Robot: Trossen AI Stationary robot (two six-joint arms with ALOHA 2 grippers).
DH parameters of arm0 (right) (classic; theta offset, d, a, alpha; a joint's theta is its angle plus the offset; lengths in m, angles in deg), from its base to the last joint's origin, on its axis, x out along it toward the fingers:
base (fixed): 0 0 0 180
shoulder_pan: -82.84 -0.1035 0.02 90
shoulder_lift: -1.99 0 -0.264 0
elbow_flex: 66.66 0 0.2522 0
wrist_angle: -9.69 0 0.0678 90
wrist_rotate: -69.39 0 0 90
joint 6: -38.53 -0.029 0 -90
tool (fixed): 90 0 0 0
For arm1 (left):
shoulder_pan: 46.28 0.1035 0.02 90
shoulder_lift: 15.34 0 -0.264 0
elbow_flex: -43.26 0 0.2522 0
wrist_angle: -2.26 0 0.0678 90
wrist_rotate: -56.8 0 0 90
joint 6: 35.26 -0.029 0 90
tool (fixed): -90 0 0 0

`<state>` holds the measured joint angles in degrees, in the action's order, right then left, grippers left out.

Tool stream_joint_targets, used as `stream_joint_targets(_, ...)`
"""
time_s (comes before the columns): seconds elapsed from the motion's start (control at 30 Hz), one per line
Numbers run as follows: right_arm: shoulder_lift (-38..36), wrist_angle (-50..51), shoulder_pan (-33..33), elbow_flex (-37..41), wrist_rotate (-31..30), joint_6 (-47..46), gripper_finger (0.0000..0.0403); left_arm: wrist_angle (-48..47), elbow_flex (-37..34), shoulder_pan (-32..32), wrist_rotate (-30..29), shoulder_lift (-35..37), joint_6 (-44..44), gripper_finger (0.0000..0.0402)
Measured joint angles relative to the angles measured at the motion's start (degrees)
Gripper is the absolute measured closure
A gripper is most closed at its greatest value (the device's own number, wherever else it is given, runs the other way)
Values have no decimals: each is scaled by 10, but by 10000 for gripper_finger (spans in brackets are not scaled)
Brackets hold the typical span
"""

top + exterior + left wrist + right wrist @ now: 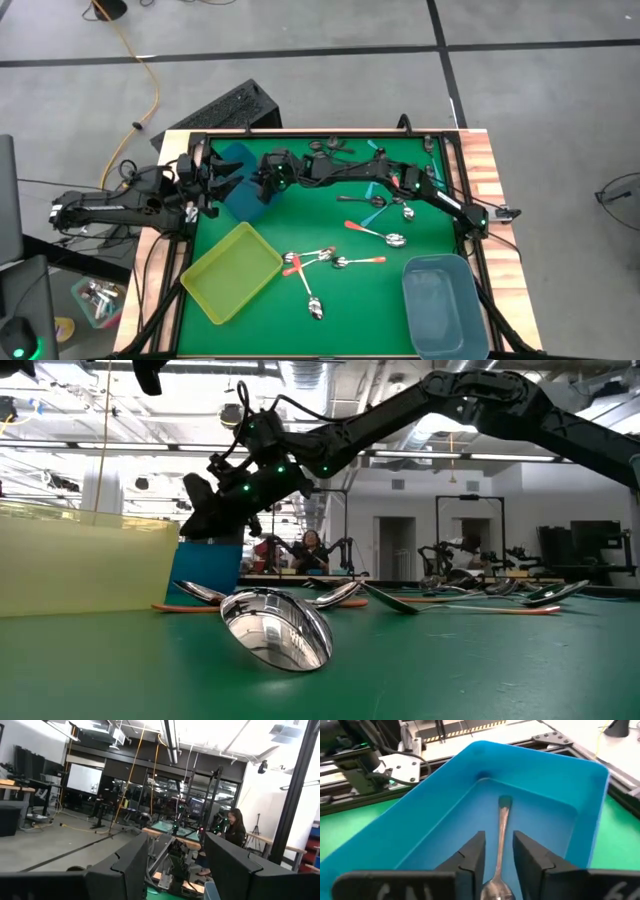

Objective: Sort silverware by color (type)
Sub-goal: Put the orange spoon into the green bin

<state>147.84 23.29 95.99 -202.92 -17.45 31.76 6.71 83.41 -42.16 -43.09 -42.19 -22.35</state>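
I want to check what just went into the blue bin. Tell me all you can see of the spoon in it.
The spoon looks grey metal with a dark teal handle end, slim-handled, its shiny bowl nearest the right gripper. It lies lengthwise inside the blue bin, apparently on the floor, handle tip toward the far wall. The gripper's fingers stand parted on either side of it; contact cannot be told. No other spoon shows in the bin.

We're in a robotics lab: a green-topped worktable (330, 235) on a grey concrete floor (330, 25), an orange cable (150, 80) trailing across it, more robot rigs (470, 565) beyond, a person (235, 827) seated far off, bright ceiling strip lights (170, 740) overhead.
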Motion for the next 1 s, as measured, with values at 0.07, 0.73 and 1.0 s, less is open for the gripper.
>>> stream_joint_targets(0.07,-10,8,1,0,15,-6,265,0,0,0,0,0,2,223)
stream_joint_targets(0.73,-383,505,30,0,-31,133,264,-76,0,0,121,-100,-24,223)
stream_joint_targets(1.0,-501,572,11,0,-34,121,265,-77,18,0,226,-220,-130,223)
